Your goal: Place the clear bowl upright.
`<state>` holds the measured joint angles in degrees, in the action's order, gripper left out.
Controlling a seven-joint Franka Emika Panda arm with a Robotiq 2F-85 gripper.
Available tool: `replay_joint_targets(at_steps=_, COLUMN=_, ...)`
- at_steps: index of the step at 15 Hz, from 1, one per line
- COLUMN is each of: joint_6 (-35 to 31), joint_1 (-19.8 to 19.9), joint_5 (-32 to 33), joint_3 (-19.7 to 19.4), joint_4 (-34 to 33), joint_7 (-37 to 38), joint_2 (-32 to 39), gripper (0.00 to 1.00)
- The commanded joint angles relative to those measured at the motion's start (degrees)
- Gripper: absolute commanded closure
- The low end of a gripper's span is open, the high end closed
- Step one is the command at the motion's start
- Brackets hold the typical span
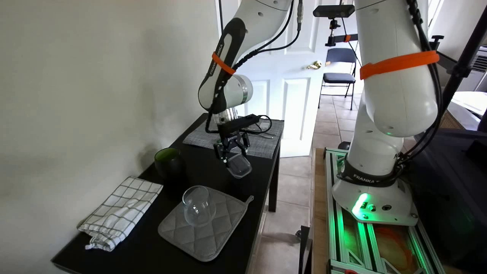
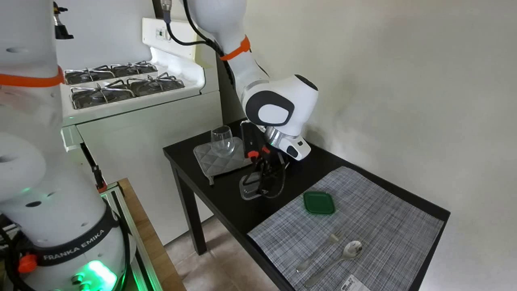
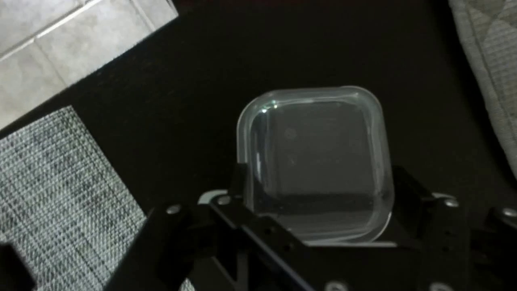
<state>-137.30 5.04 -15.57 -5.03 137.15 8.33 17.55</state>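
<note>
Clear bowl (image 3: 319, 141) is held in my gripper (image 3: 319, 169); whether it touches the counter (image 1: 207, 169), I can't tell. Wrist view: placemat (image 3: 60, 202) left, quilted pad (image 3: 492, 68) right.

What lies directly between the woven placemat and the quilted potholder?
The clear bowl, straddled by the hand, with dark tabletop around; the wrist view shows it, placemat at left, potholder at right.

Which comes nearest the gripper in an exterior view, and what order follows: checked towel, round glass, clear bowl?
1. Clear bowl: in the gripper.
2. Round glass: on the grey potholder.
3. Checked towel: farther off, by the wall.
</note>
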Motion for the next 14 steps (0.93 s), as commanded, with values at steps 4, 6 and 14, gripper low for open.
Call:
replay_joint_targets(at_steps=4, joint_6=-19.3, joint_1=-5.39, joint_5=14.21, joint_3=-1.05, joint_4=10.94, joint_7=6.39, joint_2=-9.9, gripper=0.4)
replay_joint_targets(at_steps=6, joint_6=-26.28, joint_1=-6.72, joint_5=20.22, joint_3=-2.06, joint_4=13.03, joint_7=9.56, joint_2=-11.07, gripper=0.4)
replay_joint_targets(at_steps=14, joint_6=-46.66, joint_1=-14.14, joint_5=42.54, joint_3=-13.5, joint_4=13.64, joint_7=21.94, joint_2=-9.71, gripper=0.4)
